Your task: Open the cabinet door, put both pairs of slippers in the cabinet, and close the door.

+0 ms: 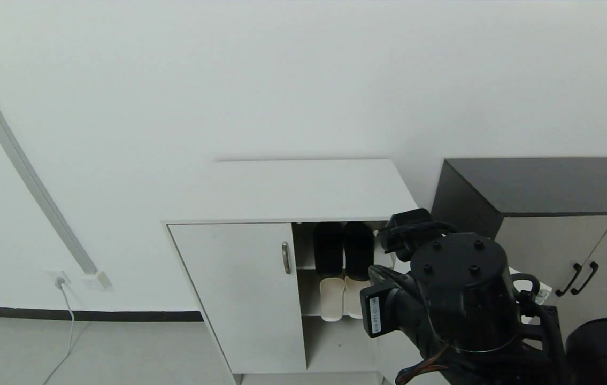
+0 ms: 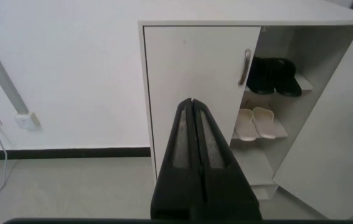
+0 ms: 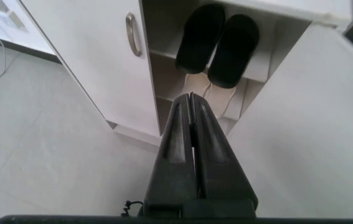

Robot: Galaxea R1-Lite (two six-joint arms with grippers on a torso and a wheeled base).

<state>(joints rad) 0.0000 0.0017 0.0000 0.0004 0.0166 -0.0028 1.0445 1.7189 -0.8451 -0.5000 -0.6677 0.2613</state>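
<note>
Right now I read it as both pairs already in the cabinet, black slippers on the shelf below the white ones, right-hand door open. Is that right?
Not quite: the black slippers sit on the shelf above the white slippers, not below, as the head view shows. Both pairs are in the cabinet and its right-hand door is open.

The cabinet (image 1: 303, 190) is plain white, its door handle (image 1: 285, 257) silvery. Inside the cabinet the upper slippers (image 1: 343, 248) are solid black and the lower slippers (image 1: 338, 298) cream, both unpatterned. The cupboard (image 1: 549, 184) beside the cabinet is black-topped, with pale grey doors and black pulls (image 1: 576, 279).
</note>
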